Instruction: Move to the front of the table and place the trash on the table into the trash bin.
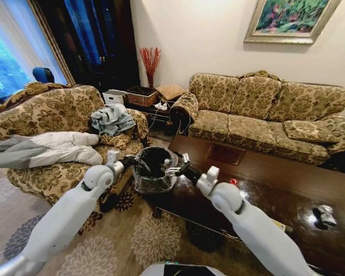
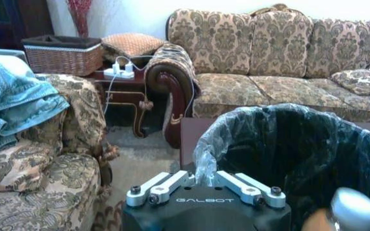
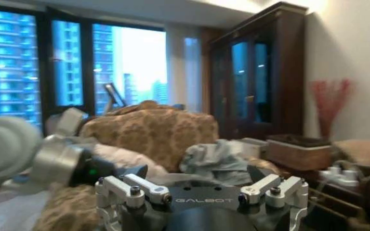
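Both grippers held at the trash bin, centre of the head view.

The left gripper is closed on the rim of the trash bin; the right gripper is spread open above it. On the table, lower right, a silvery can is left: judged light, thin-walled and slippery, best taken gently around its middle.

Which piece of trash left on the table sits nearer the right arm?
The small red item, right beside the right arm's wrist on the table; the silvery can lies farther off, toward the table's far right.
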`<state>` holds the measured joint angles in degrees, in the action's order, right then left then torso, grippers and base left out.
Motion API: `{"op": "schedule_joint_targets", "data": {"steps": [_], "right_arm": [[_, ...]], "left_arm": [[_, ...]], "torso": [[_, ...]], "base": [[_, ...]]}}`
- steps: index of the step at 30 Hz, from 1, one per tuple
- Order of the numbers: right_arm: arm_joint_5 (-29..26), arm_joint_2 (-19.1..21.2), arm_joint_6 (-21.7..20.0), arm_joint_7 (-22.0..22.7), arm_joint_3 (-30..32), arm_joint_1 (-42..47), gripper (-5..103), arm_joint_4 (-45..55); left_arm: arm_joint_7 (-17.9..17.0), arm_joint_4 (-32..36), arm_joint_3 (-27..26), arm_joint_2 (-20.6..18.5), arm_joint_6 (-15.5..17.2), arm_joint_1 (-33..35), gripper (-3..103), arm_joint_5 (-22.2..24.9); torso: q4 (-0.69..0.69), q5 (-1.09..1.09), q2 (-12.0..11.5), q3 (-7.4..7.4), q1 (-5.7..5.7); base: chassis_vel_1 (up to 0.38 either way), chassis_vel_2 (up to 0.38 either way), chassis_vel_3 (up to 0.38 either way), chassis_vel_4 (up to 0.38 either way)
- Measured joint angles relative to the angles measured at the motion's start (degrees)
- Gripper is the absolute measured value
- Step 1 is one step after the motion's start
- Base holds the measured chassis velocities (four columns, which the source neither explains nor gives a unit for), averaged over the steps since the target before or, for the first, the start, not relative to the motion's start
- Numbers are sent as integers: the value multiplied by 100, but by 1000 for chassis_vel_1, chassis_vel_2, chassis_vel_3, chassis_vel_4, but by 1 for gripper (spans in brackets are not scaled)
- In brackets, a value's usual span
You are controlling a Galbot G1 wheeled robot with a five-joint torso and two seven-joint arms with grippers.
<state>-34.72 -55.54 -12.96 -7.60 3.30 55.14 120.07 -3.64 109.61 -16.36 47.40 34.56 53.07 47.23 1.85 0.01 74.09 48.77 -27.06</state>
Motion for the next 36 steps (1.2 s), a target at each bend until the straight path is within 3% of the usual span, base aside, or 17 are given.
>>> {"op": "schedule_joint_targets", "data": {"steps": [4,6,7,8,14,24,36], "right_arm": [[-95,54,-1,381,644,431,100,299],[-113,76,-101,933,1225,888,100,559],[-113,76,-101,933,1225,888,100,559],[-20,68,-222,1275,1525,1177,100,619],[428,-270,-853,2096,2316,1884,100,542],[497,-405,-1016,2228,2442,2054,100,534],[575,-532,-1064,2168,2281,1997,100,377]], "left_arm": [[-10,109,-118,22,7,130,4,-1],[-10,223,-284,47,7,332,4,-36],[-10,223,-284,47,7,332,4,-36],[-10,290,-384,85,-20,495,4,-90],[71,621,-838,347,-135,1192,4,-483],[135,1034,-1322,586,-191,1938,4,-817],[178,1241,-1579,673,-224,2258,4,-893]], "torso": [[0,0,0,0,0],[-1,-1,1,0,0],[-1,-1,1,0,0],[-1,0,0,0,0],[-1,0,1,0,1],[2,-1,1,0,0],[0,-1,1,0,0]], "base": [[0,0,0,0],[0,0,0,0],[0,0,0,0],[0,0,0,0],[0,0,0,0],[0,0,0,0],[-98,-89,1,-9]]}}
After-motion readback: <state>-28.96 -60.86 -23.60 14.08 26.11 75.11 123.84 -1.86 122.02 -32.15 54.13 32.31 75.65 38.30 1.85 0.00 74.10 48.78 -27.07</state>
